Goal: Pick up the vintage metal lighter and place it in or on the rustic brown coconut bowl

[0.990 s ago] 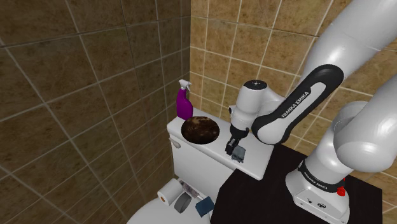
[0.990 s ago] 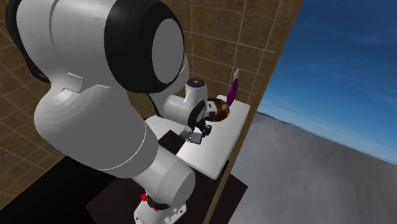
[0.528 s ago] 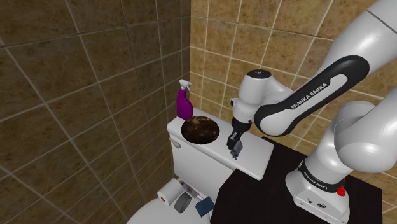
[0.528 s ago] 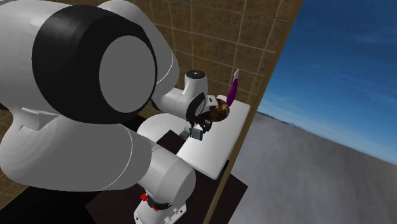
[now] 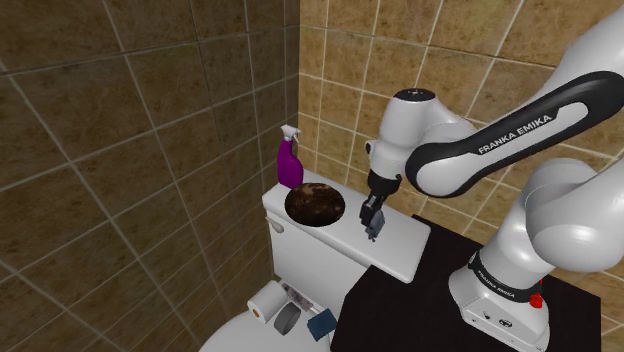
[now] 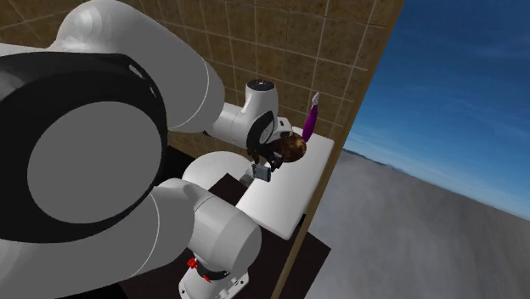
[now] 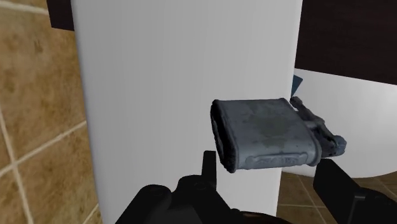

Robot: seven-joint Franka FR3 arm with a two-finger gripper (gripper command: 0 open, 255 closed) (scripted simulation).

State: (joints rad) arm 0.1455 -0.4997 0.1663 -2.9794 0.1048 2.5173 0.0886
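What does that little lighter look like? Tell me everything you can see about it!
The lighter is a small, flat, blue-grey box with rounded corners. It looks like worn, scuffed metal. A knobbly little mechanism sticks out at one end. The black gripper clasps it by its two ends, so it sits crosswise between the fingers. It hangs over the white toilet tank lid and seems not to touch it.
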